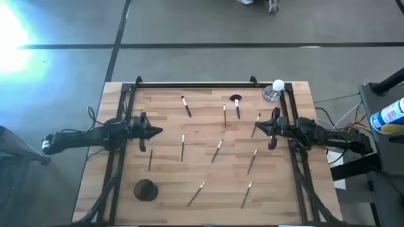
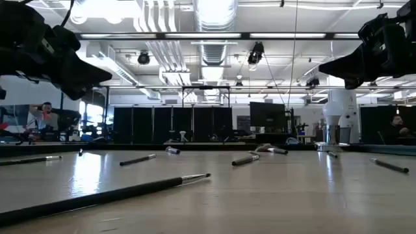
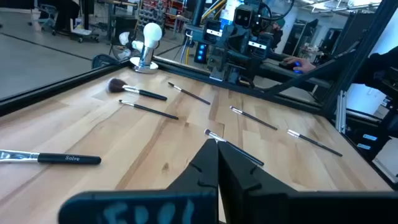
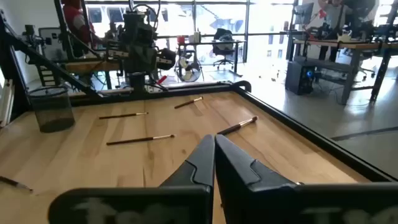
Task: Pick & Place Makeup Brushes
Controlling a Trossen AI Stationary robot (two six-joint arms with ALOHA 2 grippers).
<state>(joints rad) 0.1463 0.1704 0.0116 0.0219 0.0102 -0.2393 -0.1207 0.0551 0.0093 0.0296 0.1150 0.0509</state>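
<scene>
Several thin makeup brushes lie flat and scattered on the wooden table. One with a dark-red fluffy head lies near the far edge; in the left wrist view its head looks grey-brown. Others lie mid-table and toward the near edge. My left gripper hovers shut above the table's left side, pointing right. My right gripper hovers shut at the right side, pointing left. Both hold nothing.
A dark round cup stands near the near-left corner. A white ball on a clear stand sits at the far-right corner. A black frame rail borders the table's far and side edges. People and desks show in the room beyond.
</scene>
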